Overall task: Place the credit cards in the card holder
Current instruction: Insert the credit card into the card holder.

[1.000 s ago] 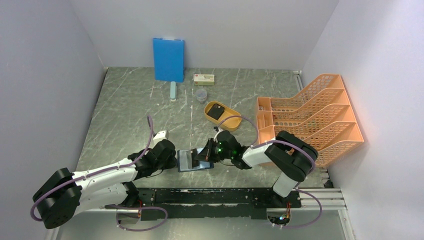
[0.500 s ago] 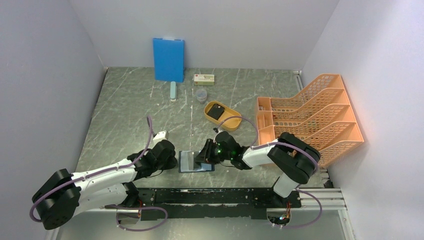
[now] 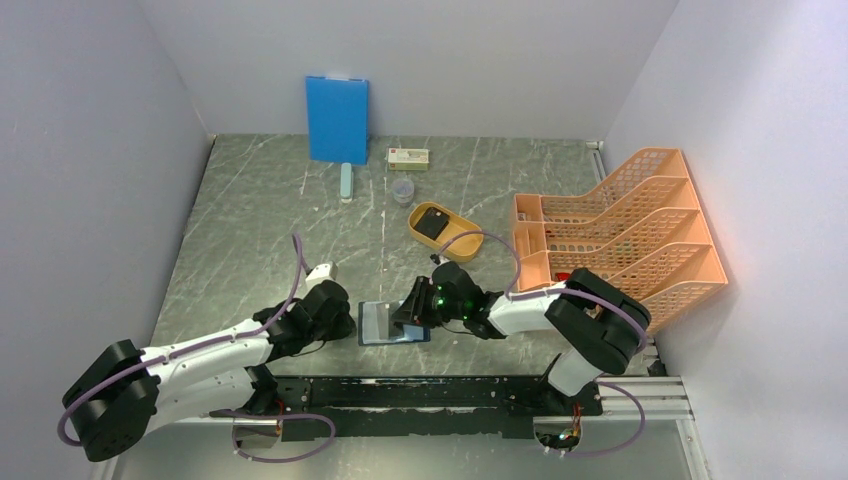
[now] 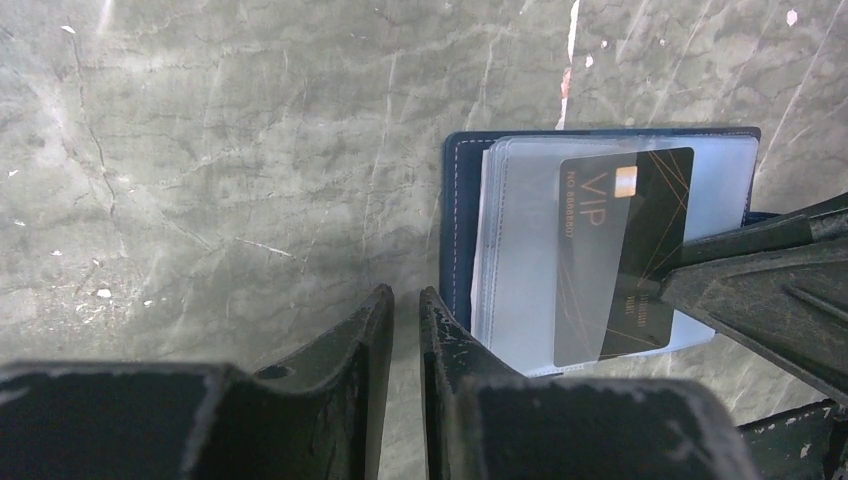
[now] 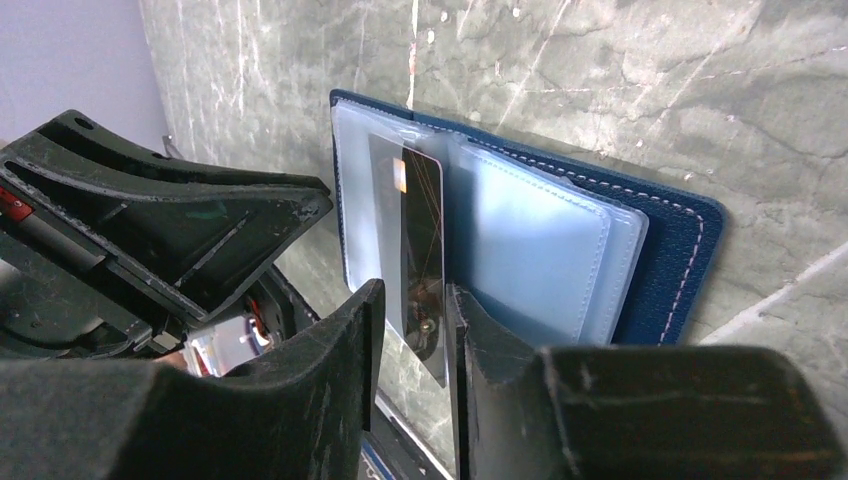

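Note:
The navy card holder (image 3: 393,323) lies open on the table between both grippers, clear sleeves up; it also shows in the left wrist view (image 4: 462,230) and the right wrist view (image 5: 670,260). A black VIP card (image 4: 620,250) sits partly inside a clear sleeve. My right gripper (image 5: 415,300) straddles the card's (image 5: 422,230) outer end. Its jaws are slightly apart, and the card rests against the right finger only. My left gripper (image 4: 405,300) is nearly shut and empty, its right finger at the holder's left edge.
A yellow-orange oval tray (image 3: 462,248) holding a dark item stands behind the holder. An orange file rack (image 3: 620,235) is at the right. A blue board (image 3: 337,118), a small box (image 3: 408,157), a clear cup (image 3: 402,190) and a pale bar (image 3: 346,182) are at the back.
The card holder has turned a little and lies squarer to the table edge. My right gripper has eased back slightly to the right. The left gripper has hardly moved.

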Robot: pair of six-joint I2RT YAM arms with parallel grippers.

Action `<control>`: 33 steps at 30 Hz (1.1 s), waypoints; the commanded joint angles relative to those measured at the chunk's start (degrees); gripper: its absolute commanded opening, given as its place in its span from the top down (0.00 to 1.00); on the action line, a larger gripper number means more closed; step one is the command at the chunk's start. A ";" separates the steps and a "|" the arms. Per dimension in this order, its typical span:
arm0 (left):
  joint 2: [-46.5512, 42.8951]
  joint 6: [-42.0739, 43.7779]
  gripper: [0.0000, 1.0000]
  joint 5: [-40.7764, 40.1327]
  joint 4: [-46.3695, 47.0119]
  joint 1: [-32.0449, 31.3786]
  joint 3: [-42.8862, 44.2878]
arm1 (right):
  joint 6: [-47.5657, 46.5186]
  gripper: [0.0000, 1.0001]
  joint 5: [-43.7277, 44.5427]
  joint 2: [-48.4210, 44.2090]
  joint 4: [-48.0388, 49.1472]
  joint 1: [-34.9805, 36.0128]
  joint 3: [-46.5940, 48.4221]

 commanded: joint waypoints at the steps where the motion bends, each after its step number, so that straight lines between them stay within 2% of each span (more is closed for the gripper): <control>1: -0.29 -0.52 0.78 1.56 0.50 0.20 -1.32 | 0.01 0.68 -1.15 0.35 0.98 0.73 0.95; 7: 0.09 -0.60 0.81 3.00 2.10 0.17 -1.89 | -0.21 0.72 -2.02 2.04 0.80 1.81 2.87; 16: -0.71 -0.52 0.82 2.87 1.53 0.17 -1.99 | -1.77 0.72 -2.44 4.28 -1.51 3.44 6.24; 23: -2.53 -0.34 0.83 1.47 -0.65 0.17 -1.62 | -3.55 0.65 1.53 1.28 -8.79 3.52 7.49; 33: -1.19 -0.34 0.84 3.06 1.32 0.17 -2.06 | -3.58 0.66 -1.80 5.52 -8.11 5.03 10.55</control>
